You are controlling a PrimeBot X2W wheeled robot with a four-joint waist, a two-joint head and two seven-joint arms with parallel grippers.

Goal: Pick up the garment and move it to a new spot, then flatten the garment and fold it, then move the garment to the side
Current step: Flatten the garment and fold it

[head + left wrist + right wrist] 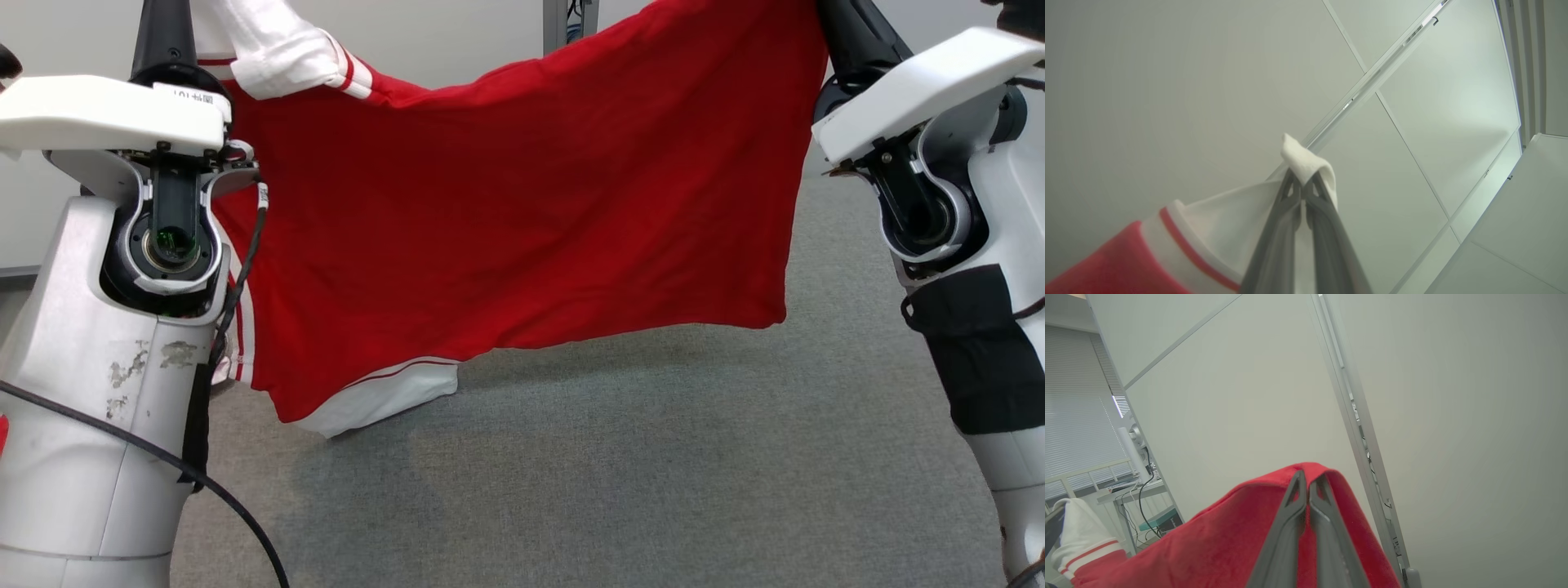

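Shirt (522, 212), red with white cuffs, hangs spread above grey carpet (612, 457); left gripper (1302, 183) pinches its white sleeve (1306, 161), right gripper (1309, 481) pinches its red edge (1274, 479)

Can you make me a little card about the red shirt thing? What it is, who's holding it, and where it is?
thing: red garment with white striped trim
left gripper: shut on a white part
right gripper: shut on a red edge
position: held up, spread between both arms
below it: grey carpet
flattened yet: no, hanging with a sag
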